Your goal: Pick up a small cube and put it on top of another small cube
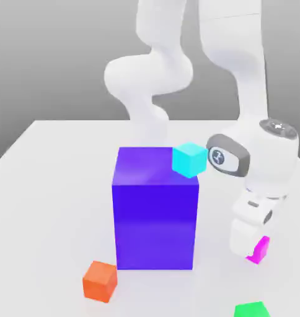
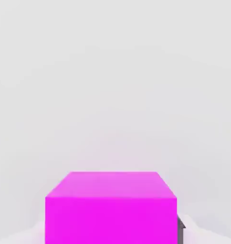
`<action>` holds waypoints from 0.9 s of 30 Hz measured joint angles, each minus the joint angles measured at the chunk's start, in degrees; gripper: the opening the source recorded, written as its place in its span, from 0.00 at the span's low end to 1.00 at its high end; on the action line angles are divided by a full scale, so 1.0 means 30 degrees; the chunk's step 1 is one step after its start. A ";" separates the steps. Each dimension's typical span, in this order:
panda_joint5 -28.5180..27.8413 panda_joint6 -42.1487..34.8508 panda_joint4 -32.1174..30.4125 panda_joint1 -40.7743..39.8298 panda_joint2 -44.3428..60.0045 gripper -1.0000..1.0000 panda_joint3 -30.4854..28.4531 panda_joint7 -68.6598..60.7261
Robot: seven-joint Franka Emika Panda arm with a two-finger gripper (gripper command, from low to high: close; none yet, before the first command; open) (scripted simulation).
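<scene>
Exterior view: tall blue-violet block (image 1: pixel 155 224) stands upright on white tabletop (image 1: pixel 47 204), toward six o'clock from centre.

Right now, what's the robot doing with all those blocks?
The robot arm has its fingers shut on the magenta cube, down at the table. It hasn't been stacked on another small cube yet. The orange cube and green cube are apart from it, and a cyan cube is on the big blue block.
</scene>
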 joint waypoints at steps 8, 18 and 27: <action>0.2876 -0.3812 0.0193 -0.1449 -0.3658 0.00 0.1524 -0.2224; 0.3580 -0.8213 0.6935 -0.3474 -0.1350 0.00 -0.0203 -0.3025; 0.3415 -0.6950 0.8677 -0.3847 0.1649 1.00 -0.0818 -0.2972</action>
